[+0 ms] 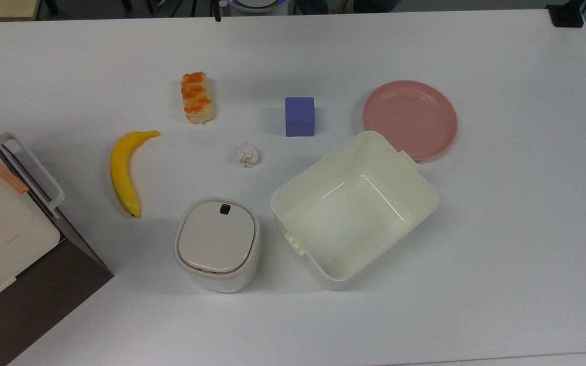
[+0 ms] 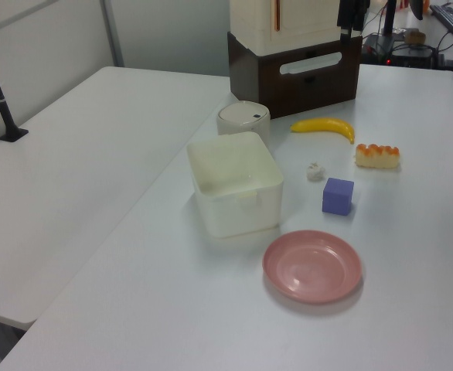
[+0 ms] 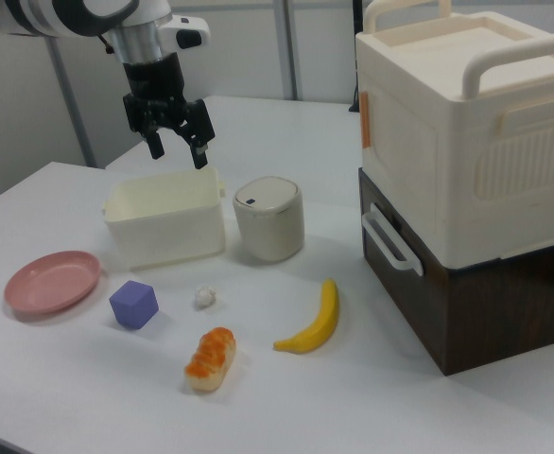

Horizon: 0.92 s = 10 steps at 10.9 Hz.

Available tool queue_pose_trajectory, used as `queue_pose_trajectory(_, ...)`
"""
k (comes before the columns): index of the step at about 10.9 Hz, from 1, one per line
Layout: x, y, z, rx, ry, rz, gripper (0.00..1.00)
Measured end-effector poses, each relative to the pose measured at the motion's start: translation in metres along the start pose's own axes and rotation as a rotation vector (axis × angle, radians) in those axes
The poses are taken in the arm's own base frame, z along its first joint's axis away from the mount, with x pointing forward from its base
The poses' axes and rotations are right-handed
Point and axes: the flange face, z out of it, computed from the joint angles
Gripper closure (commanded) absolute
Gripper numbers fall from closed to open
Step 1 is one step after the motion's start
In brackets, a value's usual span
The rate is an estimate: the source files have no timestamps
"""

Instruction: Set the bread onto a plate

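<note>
Top view: bread (image 1: 197, 97) lies flat on the tabletop (image 1: 501, 229), well apart from the plate (image 1: 410, 118), purple cube (image 1: 299, 116) between them. I'd grip across its short width.

Left view: bread (image 2: 377, 155) is beyond the cube (image 2: 338, 195); plate (image 2: 312, 266) bare.

Right view: end effector (image 3: 176, 144) hangs released, empty, above the tub (image 3: 166, 220). I'd carry the bread (image 3: 210, 357) high over the cube (image 3: 133, 304).

Open bench (image 1: 501, 229) surrounds the bread (image 1: 197, 96). Between it and the plate (image 1: 410, 119) stands only a purple cube (image 1: 299, 116); the cream tub (image 1: 354, 208) touches the plate's rim.
</note>
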Motion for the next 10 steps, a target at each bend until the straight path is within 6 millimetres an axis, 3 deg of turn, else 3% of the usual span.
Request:
queue_pose_trajectory(7, -0.008, 0.000, 0.009, -0.002, -0.076, -0.023, 0.00)
queue_pose_trajectory(9, -0.013, 0.002, 0.028, -0.018, -0.144, -0.086, 0.00)
queue_pose_trajectory(10, -0.015, 0.003, 0.046, -0.042, -0.186, -0.108, 0.00)
